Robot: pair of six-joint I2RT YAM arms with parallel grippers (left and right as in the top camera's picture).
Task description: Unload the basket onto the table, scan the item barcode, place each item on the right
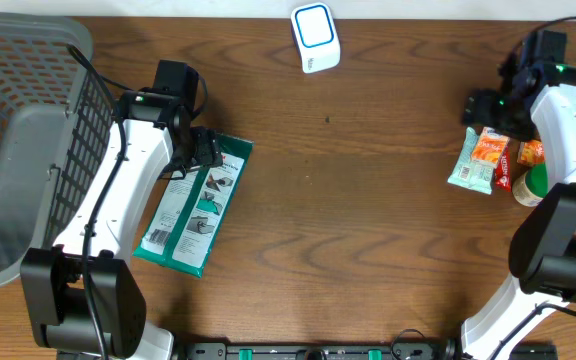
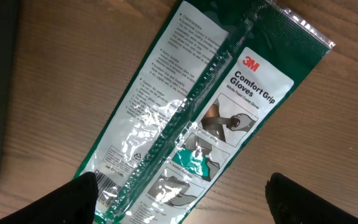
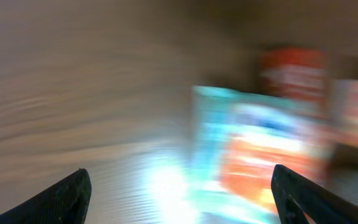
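Observation:
A green and white pack of 3M Comfort Grip gloves (image 1: 193,205) lies flat on the wooden table at the left. My left gripper (image 1: 200,150) hovers open over its upper end. In the left wrist view the pack (image 2: 210,112) fills the frame, and a barcode (image 2: 106,177) shows by the left finger of the gripper (image 2: 182,190). The white scanner (image 1: 315,37) stands at the far middle edge. At the right, my right gripper (image 1: 483,108) is open above a teal snack bag with an orange packet on it. The right wrist view is blurred, with the bag (image 3: 260,149) ahead of the open gripper (image 3: 182,183).
A grey mesh basket (image 1: 8,60) takes up the far left. A red packet (image 1: 505,165), another orange packet (image 1: 530,152) and a green and white bottle (image 1: 533,185) sit by the snack bag near the right arm.

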